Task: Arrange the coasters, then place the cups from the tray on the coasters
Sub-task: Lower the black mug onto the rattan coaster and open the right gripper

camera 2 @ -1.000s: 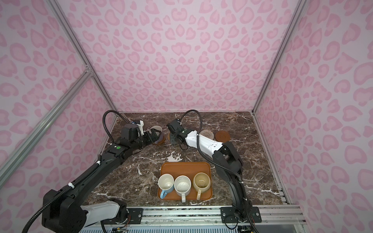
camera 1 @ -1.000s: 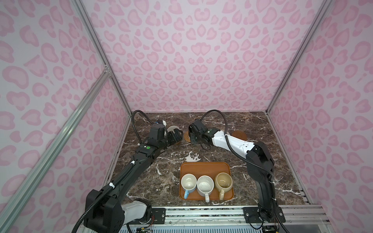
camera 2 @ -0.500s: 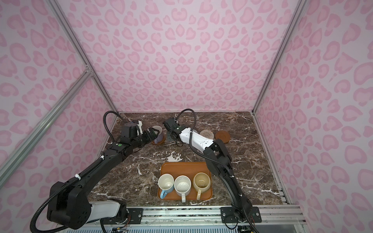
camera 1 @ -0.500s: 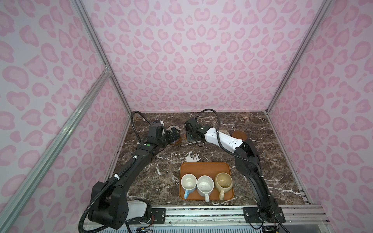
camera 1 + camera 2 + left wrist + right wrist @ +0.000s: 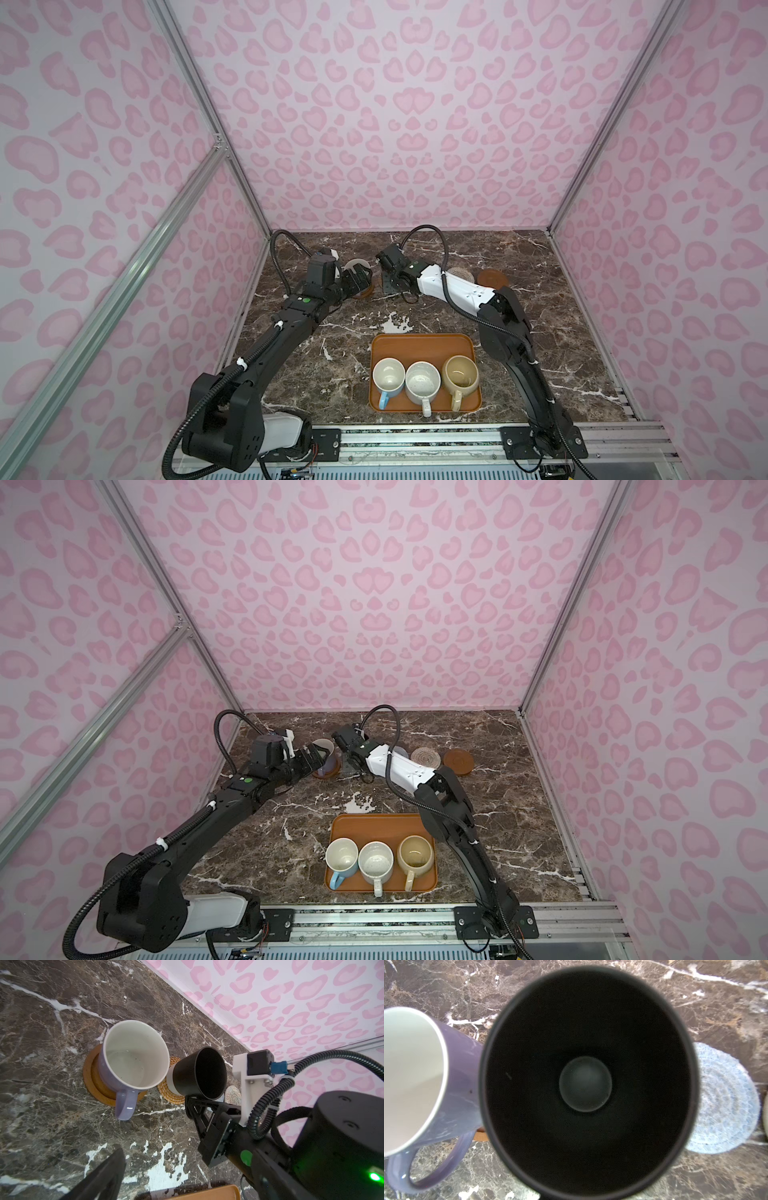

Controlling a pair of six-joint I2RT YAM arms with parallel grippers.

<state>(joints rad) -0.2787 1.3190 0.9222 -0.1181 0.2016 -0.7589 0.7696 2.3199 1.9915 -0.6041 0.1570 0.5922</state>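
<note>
The lavender cup [image 5: 133, 1057] stands on a brown wooden coaster [image 5: 93, 1082] at the far left, handle towards my left gripper [image 5: 358, 277]. That gripper is open just short of the cup, and both fingers show in the left wrist view. My right gripper [image 5: 192, 1102] is shut on the black cup [image 5: 587, 1080] at its side, over the orange woven coaster [image 5: 170, 1094]; I cannot tell if cup and coaster touch. The tray [image 5: 424, 345] holds the light blue [image 5: 388, 376], speckled white [image 5: 422, 382] and beige-yellow [image 5: 460, 374] cups.
Right of the black cup lie the grey-blue woven coaster [image 5: 724, 1101], the cream woven coaster [image 5: 459, 274] and a second brown wooden coaster [image 5: 491, 277], in a row along the back. Pink patterned walls close in the dark marble table [image 5: 561, 332] on three sides.
My right gripper has carried the black cup a little to the left, closer to the lavender cup. The left gripper has stayed open by the lavender cup.
</note>
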